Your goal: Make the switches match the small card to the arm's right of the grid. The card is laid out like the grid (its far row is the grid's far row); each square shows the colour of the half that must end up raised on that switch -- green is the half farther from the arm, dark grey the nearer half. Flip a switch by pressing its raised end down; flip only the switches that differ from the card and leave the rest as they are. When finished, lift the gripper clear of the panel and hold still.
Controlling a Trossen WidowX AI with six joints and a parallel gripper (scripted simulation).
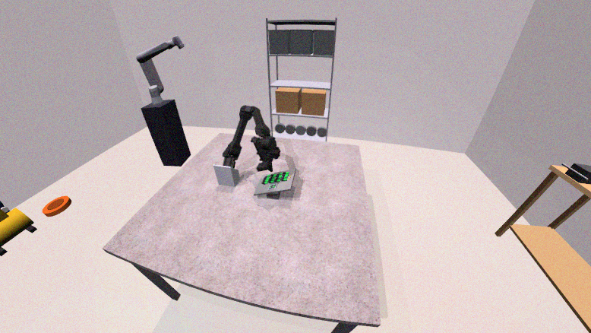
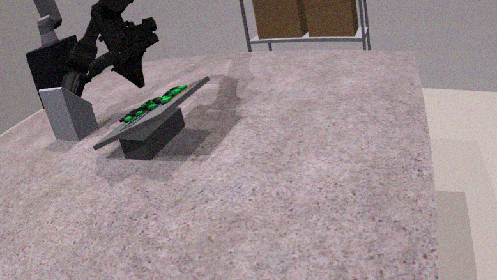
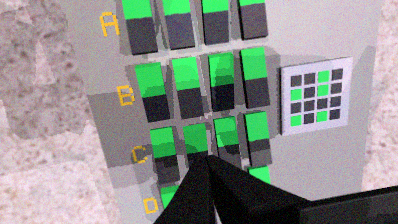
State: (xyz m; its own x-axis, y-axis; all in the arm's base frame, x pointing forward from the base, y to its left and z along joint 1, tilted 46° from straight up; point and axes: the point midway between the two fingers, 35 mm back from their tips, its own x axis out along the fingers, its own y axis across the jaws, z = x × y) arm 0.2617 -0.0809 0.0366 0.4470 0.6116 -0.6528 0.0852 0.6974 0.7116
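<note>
The tilted grey panel (image 1: 285,189) (image 2: 108,139) (image 3: 320,25) carries a grid of green-and-dark rocker switches (image 1: 276,178) (image 2: 152,105) (image 3: 185,72), rows A to D in the wrist view. Which halves stand raised is hard to tell. The white-edged card (image 3: 286,100) right of the grid reads, far row first: dark, dark, green, dark; green, dark, green, dark; all dark; green, dark, green, dark. My gripper (image 1: 265,169) (image 2: 140,87) (image 3: 205,165) is shut and empty, its tip above the panel. In the wrist view the fingers cover part of row C and much of row D.
A grey slanted block (image 1: 226,176) (image 2: 58,114) stands on the table (image 1: 248,248) (image 2: 278,174) near the arm's base. A dark support (image 2: 152,139) holds up the panel. A shelf rack (image 1: 301,85) stands behind the table.
</note>
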